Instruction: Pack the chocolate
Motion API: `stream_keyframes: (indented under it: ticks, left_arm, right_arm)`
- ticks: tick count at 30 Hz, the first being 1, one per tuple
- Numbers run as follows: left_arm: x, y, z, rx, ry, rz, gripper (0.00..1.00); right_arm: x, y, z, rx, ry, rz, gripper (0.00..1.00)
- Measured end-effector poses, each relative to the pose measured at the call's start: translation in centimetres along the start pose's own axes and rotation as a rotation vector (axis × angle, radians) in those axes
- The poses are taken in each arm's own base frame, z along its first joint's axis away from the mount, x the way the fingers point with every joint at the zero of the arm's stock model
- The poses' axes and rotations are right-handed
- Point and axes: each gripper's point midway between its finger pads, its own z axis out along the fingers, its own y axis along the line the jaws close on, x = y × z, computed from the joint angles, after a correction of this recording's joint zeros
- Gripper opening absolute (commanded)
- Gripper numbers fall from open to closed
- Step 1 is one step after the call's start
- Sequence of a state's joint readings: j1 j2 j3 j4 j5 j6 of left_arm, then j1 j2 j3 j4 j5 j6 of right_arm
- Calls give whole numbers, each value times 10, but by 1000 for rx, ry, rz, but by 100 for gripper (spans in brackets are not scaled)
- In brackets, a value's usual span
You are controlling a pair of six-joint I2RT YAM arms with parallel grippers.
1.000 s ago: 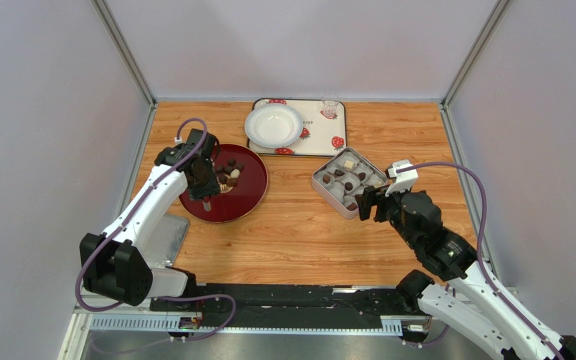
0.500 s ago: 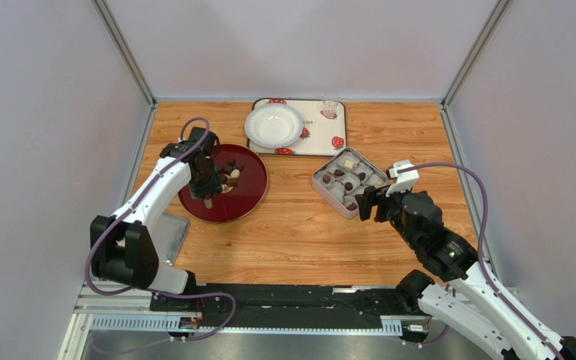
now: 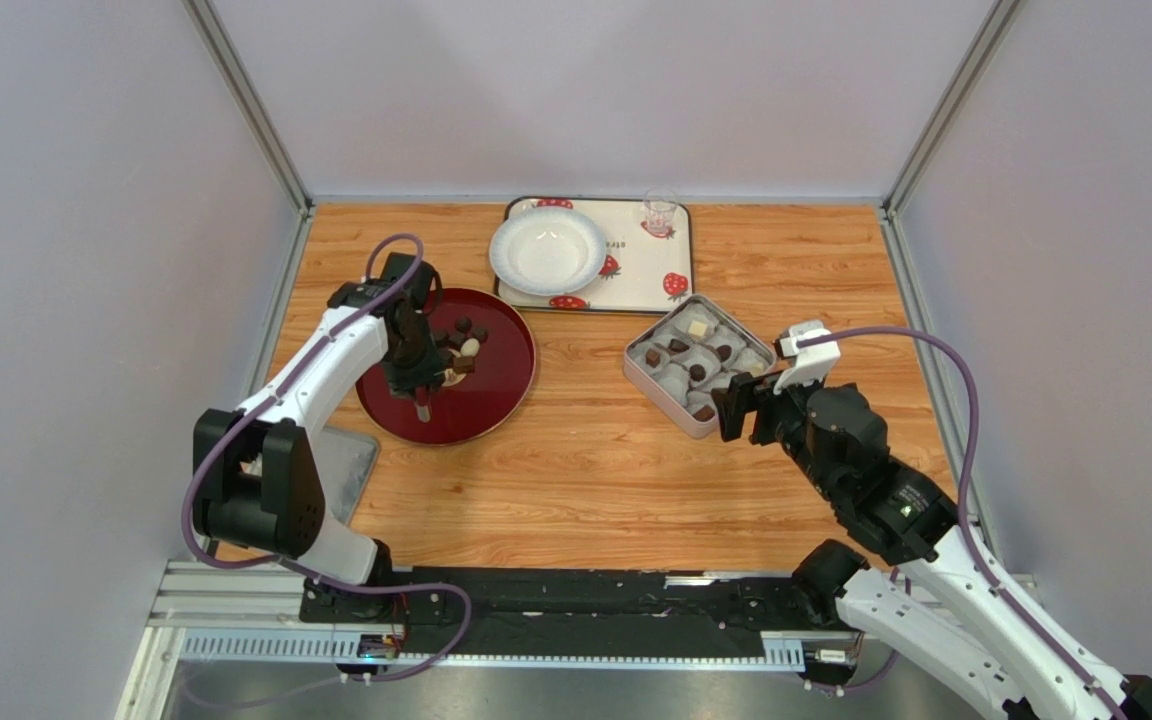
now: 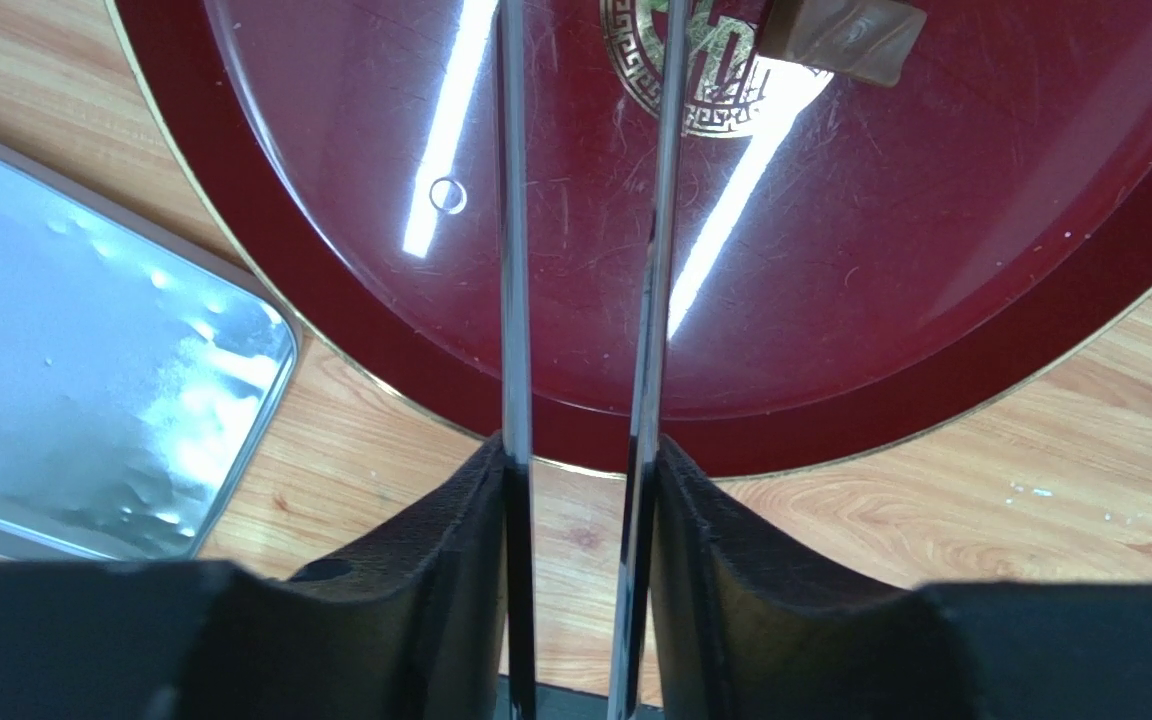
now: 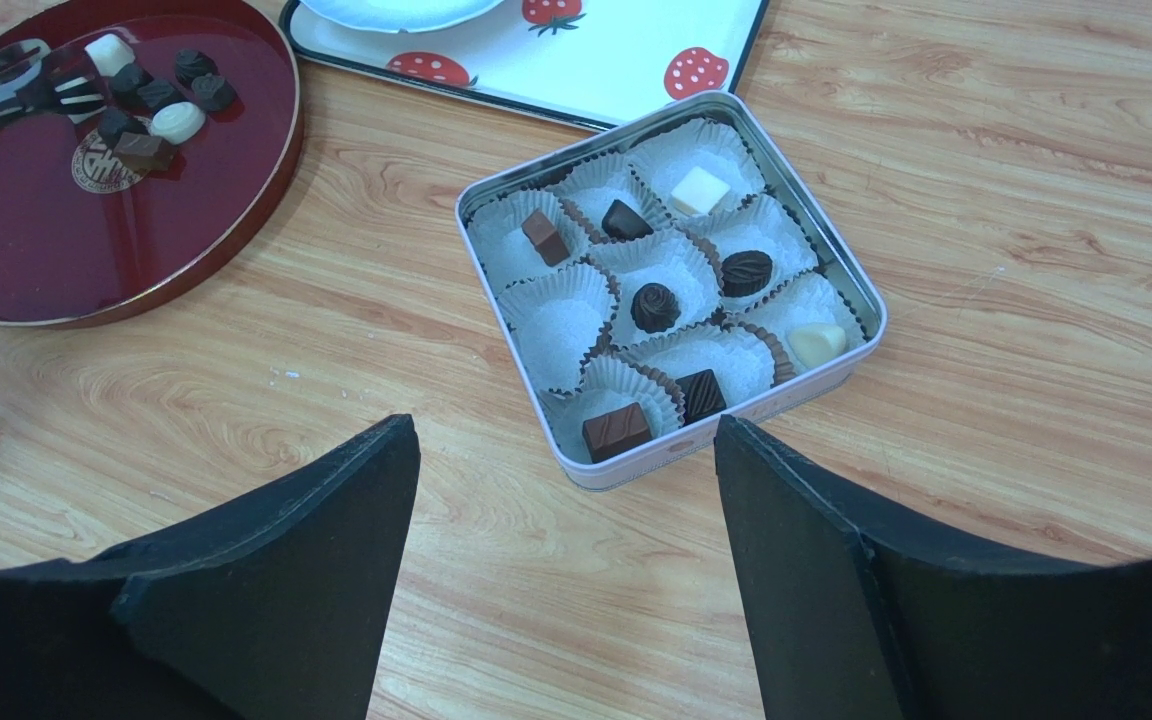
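Pale grey walls (image 3: 597,90) close in a wood-grain table (image 3: 597,480). At its left lies a round dark-red lacquer tray (image 3: 465,417) with a small heap of loose dark brown and cream-white chocolate pieces (image 5: 147,105) toward its far side. The left gripper (image 3: 417,365) hangs over this tray, clamped on a pair of long thin metal tweezers (image 4: 512,300). The blades stand apart with a gap along all that shows, but their tips run off the top of the wrist view, so I cannot tell whether they pinch anything. A brown block (image 4: 838,30) lies just right of the right blade. Right of centre sits a square silver tin (image 5: 748,396) of nine white fluted paper cups (image 5: 560,330), eight of them holding a piece. The right gripper (image 5: 564,428) hovers at the tin's near corner, its fingers spread wide. A white bowl (image 3: 548,249) rests on a strawberry-printed tray (image 3: 657,282) at the back.
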State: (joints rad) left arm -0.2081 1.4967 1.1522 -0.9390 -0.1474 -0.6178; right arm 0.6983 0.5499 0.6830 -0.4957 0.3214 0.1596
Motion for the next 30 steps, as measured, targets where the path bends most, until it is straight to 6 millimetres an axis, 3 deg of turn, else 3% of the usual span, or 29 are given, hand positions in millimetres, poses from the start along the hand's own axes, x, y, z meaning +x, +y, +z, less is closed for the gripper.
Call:
stream_keyframes:
  ticks: [1, 3, 8, 18, 24, 30]
  left_arm:
    - [0, 0, 0, 2, 1, 0, 32]
    - [1, -1, 0, 5, 3, -3, 28]
    - [4, 0, -6, 16, 9, -2, 28]
    - [9, -3, -41, 99, -20, 7, 28]
    - [4, -27, -61, 181, -54, 76, 28]
    - [3, -72, -95, 297, -114, 204, 28]
  right_arm:
    - [0, 0, 0, 0, 0, 0, 77]
    - [0, 0, 0, 0, 0, 0, 77]
    - [-1, 0, -1, -1, -3, 1, 77]
    - [-3, 1, -3, -7, -14, 4, 77]
    - [-5, 1, -5, -13, -24, 7, 76]
    - [-6, 2, -7, -21, -32, 9, 76]
